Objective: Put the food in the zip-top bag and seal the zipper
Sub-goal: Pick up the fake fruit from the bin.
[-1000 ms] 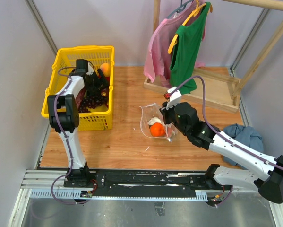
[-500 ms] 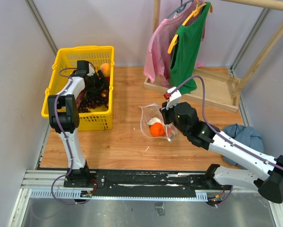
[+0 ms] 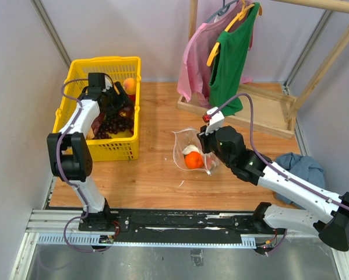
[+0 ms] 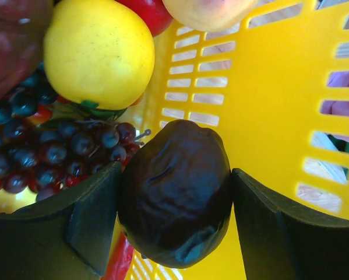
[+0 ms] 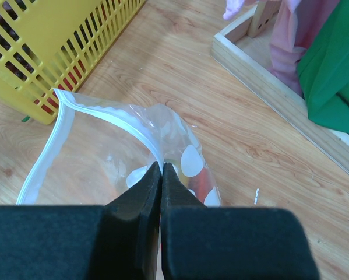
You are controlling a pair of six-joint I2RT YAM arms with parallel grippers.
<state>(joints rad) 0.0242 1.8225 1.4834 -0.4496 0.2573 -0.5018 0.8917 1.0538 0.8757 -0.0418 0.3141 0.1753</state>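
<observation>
The left tool [image 4: 174, 181] is lifting the purple fruit [image 4: 174, 221] in the basket [image 4: 267, 76]
Jaws just clamped it; the right tool [image 5: 161, 169] is pinching the bag [image 5: 98, 146] open

This looks like a robot test cell in a laboratory, arranged as a small home corner. Plain pale wall panels [image 3: 17, 87] and metal struts [image 3: 52, 32] enclose a wooden counter [image 3: 157, 181]. A left arm [image 3: 75, 125] and a right arm [image 3: 291, 184] are bolted to a metal rail [image 3: 52, 224]. A wooden clothes rack [image 3: 261, 111] carries a green shirt [image 3: 232, 52] and a pink shirt [image 3: 194, 64].
</observation>
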